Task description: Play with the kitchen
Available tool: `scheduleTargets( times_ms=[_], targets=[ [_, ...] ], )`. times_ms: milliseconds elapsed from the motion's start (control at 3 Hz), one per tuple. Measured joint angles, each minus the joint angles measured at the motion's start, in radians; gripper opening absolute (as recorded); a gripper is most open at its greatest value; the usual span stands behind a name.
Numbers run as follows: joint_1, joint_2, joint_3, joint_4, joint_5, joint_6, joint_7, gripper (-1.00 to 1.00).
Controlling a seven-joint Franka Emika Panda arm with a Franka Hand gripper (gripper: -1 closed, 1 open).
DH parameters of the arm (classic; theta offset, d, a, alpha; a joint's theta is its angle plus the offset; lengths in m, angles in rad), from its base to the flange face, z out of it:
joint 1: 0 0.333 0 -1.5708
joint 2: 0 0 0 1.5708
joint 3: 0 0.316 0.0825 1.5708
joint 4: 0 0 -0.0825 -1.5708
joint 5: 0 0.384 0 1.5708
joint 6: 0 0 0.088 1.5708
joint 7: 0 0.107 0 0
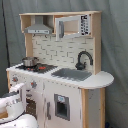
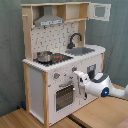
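Observation:
The kitchen (image 1: pixel 55 50) is a tall white and light-wood toy that fills the middle in both exterior views. Its worktop carries a small metal pot (image 2: pixel 44 56) on the stove, a black faucet (image 2: pixel 75 39) and a grey sink (image 2: pixel 82 50). A grey range hood (image 2: pixel 49 20) hangs above. My white arm reaches in from the second exterior view's right. The gripper (image 2: pixel 77 76) is up against the kitchen's front panel, beside the knobs (image 2: pixel 56 76) and just right of the oven door's handle. In the first exterior view the gripper (image 1: pixel 19 90) shows at the lower left, by the front.
A grey curtain (image 1: pixel 115 50) hangs behind the kitchen. A small upper cabinet door (image 2: pixel 100 11) stands open at the top right in the second exterior view. A light wooden surface (image 2: pixel 100 112) lies under my arm.

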Motion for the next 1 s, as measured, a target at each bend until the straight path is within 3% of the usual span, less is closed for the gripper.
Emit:
scheduleTargets(
  times_ms=[333, 667, 1000],
  targets=[
    [-0.001, 0.000, 0.000, 0.001, 0.000, 0.000, 0.000, -1.00],
    [0.064, -0.001, 0.014, 0.017, 0.001, -0.112, 0.042, -1.00],
    [0.132, 0.000, 0.025, 0.010, 0.001, -0.186, 0.065, -1.00]
  ],
)
